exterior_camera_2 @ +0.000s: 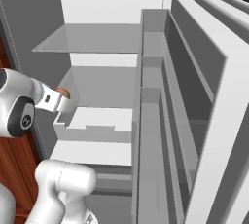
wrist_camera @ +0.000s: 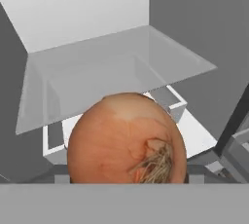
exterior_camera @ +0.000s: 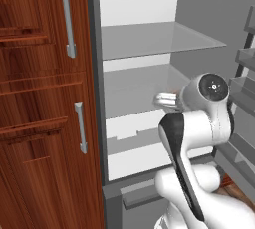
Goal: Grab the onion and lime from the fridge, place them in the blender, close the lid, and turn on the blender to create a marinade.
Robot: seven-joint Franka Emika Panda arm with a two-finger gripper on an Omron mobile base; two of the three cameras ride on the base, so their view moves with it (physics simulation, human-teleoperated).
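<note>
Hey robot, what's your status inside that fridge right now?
Gripper jaws wide around onion, grip unconfirmed. Hand over fridge's glass shelf. Lime not sighted. Nothing blocking.

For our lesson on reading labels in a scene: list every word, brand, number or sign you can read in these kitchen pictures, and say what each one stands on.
None: no readable text in any view.
The fridge walls, glass shelves and door racks are plain.
The onion carries no sticker or print.
The wooden cupboard and its metal handles are unmarked.
The arm's round joint cap bears small dots, not letters or numbers.
</note>
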